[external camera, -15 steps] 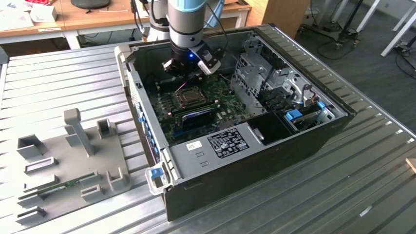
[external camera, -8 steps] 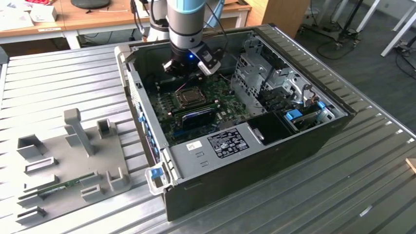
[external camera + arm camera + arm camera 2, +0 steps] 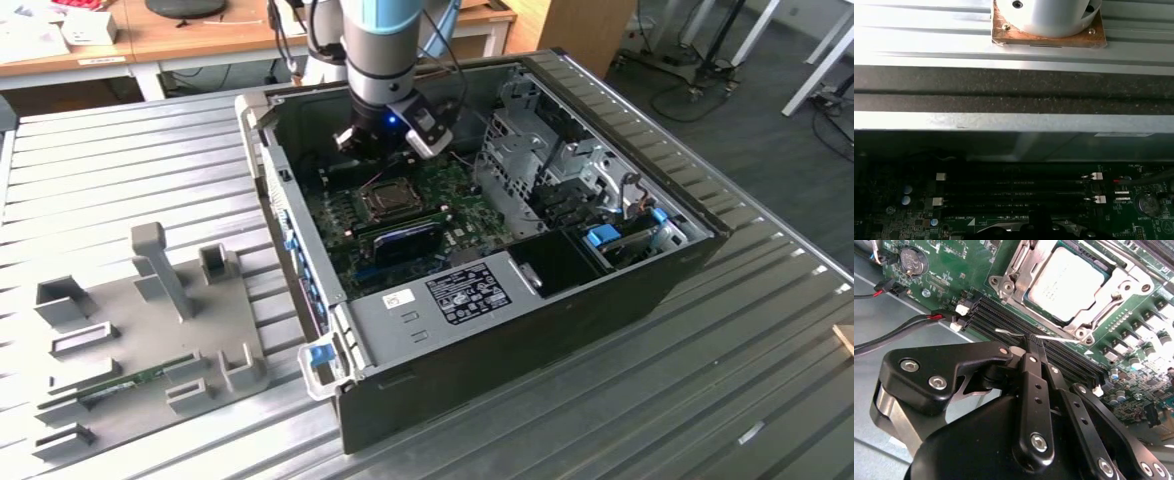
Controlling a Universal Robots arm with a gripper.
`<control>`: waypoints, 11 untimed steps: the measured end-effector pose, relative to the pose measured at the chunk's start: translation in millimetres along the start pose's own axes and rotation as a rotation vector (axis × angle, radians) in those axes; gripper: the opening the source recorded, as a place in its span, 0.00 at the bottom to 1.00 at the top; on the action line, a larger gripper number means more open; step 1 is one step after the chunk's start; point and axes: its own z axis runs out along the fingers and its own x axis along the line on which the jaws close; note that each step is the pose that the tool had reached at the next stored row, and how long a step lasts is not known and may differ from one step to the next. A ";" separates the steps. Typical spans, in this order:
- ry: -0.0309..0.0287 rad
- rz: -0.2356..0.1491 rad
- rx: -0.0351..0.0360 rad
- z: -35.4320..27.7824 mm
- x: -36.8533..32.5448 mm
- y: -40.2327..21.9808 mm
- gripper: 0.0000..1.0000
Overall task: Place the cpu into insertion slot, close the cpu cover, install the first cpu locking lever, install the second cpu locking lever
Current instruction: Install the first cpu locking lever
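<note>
The cpu (image 3: 1066,282) lies flat in the insertion slot (image 3: 390,198) on the green motherboard (image 3: 954,270), its pale metal top showing. The silvery cpu cover (image 3: 1134,282) is down around it, framing the chip. A thin wire lever (image 3: 1104,302) runs along the socket's edge nearest my fingers. My gripper (image 3: 1031,342) hovers over the black memory slots (image 3: 1004,320) beside the socket, shut, with nothing between its fingers. In the exterior view the gripper (image 3: 384,150) hangs inside the open computer case, just behind the socket.
A red-and-black cable (image 3: 929,317) and a coin battery (image 3: 913,260) sit near the board's edge. The metal drive cage (image 3: 534,150) rises at the exterior view's right and the case wall (image 3: 287,200) at its left. A grey fixture tray (image 3: 147,330) lies outside the case.
</note>
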 end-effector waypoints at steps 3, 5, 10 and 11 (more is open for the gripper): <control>0.0002 -0.001 -0.0001 1.5 -0.3 -0.5 0.11; 0.0003 -0.001 0.0000 2.3 -0.8 -0.7 0.11; 0.0003 -0.001 -0.0001 3.9 -2.7 -0.8 0.11; 0.0003 -0.001 -0.0002 4.1 -2.9 -0.8 0.11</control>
